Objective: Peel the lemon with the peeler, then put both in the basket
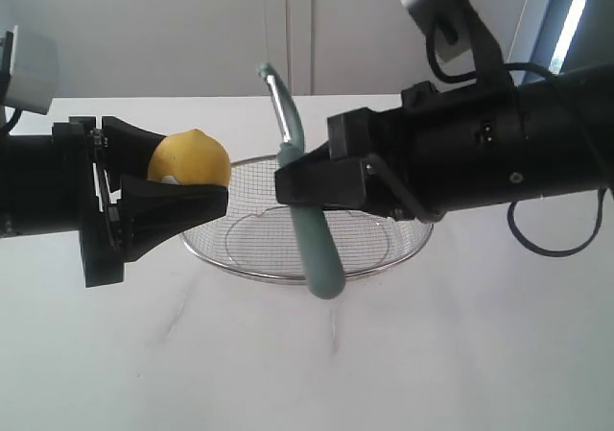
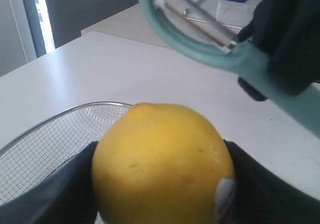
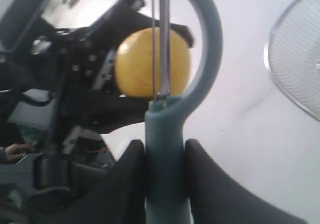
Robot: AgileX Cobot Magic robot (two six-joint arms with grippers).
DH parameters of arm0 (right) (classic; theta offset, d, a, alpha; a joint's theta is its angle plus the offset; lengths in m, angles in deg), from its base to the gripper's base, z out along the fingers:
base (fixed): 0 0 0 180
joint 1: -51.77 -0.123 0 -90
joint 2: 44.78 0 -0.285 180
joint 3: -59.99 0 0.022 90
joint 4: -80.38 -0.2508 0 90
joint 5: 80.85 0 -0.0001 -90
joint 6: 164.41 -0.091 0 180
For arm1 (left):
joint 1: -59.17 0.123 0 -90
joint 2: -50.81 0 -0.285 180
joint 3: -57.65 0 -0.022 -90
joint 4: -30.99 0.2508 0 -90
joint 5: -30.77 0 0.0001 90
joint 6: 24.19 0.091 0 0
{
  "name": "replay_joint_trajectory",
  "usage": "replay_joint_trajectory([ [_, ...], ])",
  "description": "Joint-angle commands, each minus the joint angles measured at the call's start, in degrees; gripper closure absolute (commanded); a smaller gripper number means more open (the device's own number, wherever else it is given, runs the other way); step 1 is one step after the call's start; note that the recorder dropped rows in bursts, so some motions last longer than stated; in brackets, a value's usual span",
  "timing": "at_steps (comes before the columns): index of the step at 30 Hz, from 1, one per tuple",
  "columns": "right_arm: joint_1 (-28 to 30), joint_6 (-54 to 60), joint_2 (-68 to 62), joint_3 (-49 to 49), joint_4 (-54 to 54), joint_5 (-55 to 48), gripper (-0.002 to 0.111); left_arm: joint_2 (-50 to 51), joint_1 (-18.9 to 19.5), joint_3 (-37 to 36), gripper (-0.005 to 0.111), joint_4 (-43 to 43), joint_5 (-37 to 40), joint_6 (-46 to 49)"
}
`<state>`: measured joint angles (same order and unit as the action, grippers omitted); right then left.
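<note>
**Tabletop** [image 1: 480, 354]: white. Nothing loose lies on it apart from the basket, and no peel strips are visible.

**Basket** [image 1: 379, 249]: wire mesh, resting on the tabletop about midway between its left and right edges. The visible mesh is bare, with neither lemon nor peeler inside.

**Right end effector** [image 1: 293, 183]: clenched on the peeler [image 1: 317, 249] at the upper part of its handle. The tool is held roughly upright in the air with the looped blade head up and the handle end hanging down. From the exterior view it appears in front of the basket.

**Left end effector** [image 1: 168, 177]: clamped around the lemon [image 1: 192, 157], one finger on each side. It is lifted off the tabletop, toward the left edge side of the basket.

**Blade to fruit**: near but apart. The left wrist view shows a clear gap between the blade and the lemon's top.

**Lemon skin**: looks whole and smooth on every visible face, and the sticker [image 2: 225, 196] is in place beside one finger. The far side is hidden, so I can't rule out a cut there.

**Progress, my reading**: both items are picked up and brought together. The peeling looks not yet begun, or barely. That leaves the peeling strokes and then placing both the lemon and the peeler in the basket.
</note>
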<state>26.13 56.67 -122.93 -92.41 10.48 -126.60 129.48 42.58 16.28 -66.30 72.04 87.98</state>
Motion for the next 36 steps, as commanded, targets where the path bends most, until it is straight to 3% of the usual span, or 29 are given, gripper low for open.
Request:
replay_joint_trajectory([
  [1, 0.62, -3.55, -1.38, 3.77, 2.72, 8.42, 0.108, -0.25, -0.09, 0.29, 0.107, -1.19, 1.36, 9.2],
  [8, 0.37, -3.01, -9.29, 7.04, -0.55, 3.75, 0.108, -0.25, -0.09, 0.29, 0.107, -1.19, 1.36, 9.2],
  [16, -0.15, 14.3, -15.35, 7.04, -22.06, -8.62, 0.108, -0.25, -0.09, 0.29, 0.107, -1.19, 1.36, 9.2],
  [36, -0.15, 18.12, -15.46, 6.94, -27.4, -15.67, 0.108, -0.25, -0.09, 0.29, 0.107, -1.19, 0.77, 9.2],
])
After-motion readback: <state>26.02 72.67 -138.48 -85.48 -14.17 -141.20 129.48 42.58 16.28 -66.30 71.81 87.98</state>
